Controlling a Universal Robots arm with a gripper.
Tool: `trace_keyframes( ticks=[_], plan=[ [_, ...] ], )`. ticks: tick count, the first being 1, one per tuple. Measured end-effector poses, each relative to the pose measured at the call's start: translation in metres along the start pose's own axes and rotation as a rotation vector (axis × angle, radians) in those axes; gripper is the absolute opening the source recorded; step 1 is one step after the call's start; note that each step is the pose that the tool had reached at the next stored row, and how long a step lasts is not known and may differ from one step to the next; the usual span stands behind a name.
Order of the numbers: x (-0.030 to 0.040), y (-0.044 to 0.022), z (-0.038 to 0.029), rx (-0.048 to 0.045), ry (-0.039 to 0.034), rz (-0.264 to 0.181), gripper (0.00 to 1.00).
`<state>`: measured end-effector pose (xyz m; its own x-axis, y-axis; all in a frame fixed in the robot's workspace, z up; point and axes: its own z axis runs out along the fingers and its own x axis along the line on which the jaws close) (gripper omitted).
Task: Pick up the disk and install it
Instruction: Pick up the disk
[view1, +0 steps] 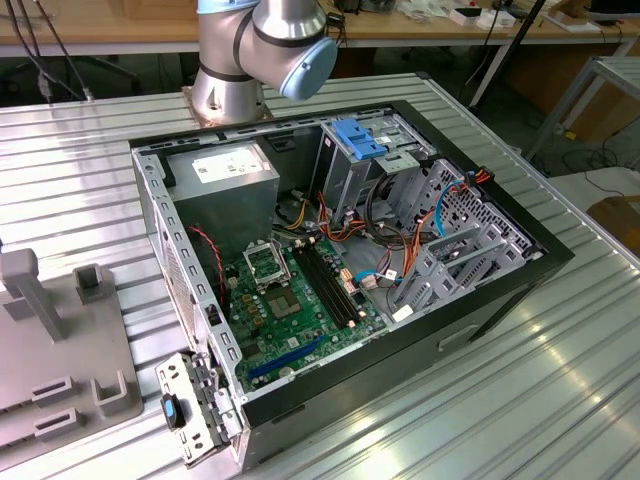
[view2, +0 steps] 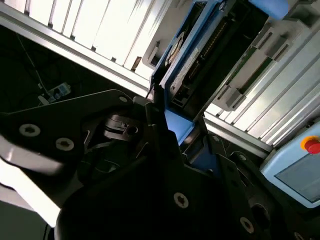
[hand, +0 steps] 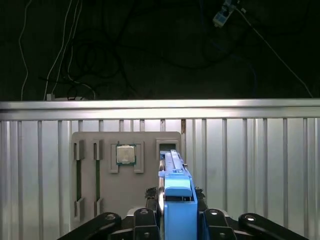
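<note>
One disk (hand: 176, 192), grey metal edged by bright blue rails, sits clamped edge-on in the pincer (hand: 178, 224).

Blue-railed disk (hand: 176, 197) edge-on, upright

In the exterior view the arm (view1: 262, 50) runs off the picture at twelve o'clock, so you get its base and one joint and the rest is cut off. The grey fixture (view1: 60, 370), at nine o'clock from the computer case (view1: 520, 270), is also cut by the edge.

In the first wrist view the bottom edge cuts off the near end of the disk (hand: 177, 192). Where the gripper clamps it, you can see the fingers on both sides. The disk hides part of the fixture's slot (hand: 167, 146). The small thing (hand: 222, 16) hanging in the dark beyond the table (hand: 250, 150) is too small to name.

In the second wrist view the pale box with a red button (view2: 295, 170) is cut off.
</note>
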<state>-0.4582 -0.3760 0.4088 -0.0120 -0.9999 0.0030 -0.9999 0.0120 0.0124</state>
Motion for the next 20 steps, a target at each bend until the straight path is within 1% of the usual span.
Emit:
trace_keyframes(
  ticks=[1,2,3,5,6,8,9,10,12,15,16,20],
  plan=[
    [0.0,0.0001,-0.0106,0.0001,0.0,0.0,0.37],
    [0.0001,0.0003,-0.023,0.0,0.0,0.0,0.37],
    [0.0001,0.0004,-0.0283,0.0,0.0,0.0,0.37],
    [0.0001,0.0005,-0.0438,-0.0001,0.0001,0.0,0.37],
    [0.0001,0.0006,-0.0499,-0.0001,0.0001,0.0,0.37],
    [0.0002,0.0008,-0.0585,0.0001,0.0001,0.0,0.37],
    [0.0002,0.0009,-0.0653,0.0001,0.0002,0.0,0.37],
    [0.0002,0.0009,-0.0767,-0.0001,0.0003,0.0,0.37],
    [0.0003,0.0012,-0.0972,-0.0001,0.0016,0.0,0.37],
    [0.0004,0.0015,-0.1223,0.0001,0.0038,0.0,0.37],
    [0.0004,0.0015,-0.1252,-0.0002,0.0041,0.0,0.37],
    [0.0003,0.0015,-0.1255,0.0,0.004,0.0,0.37]
  ],
)
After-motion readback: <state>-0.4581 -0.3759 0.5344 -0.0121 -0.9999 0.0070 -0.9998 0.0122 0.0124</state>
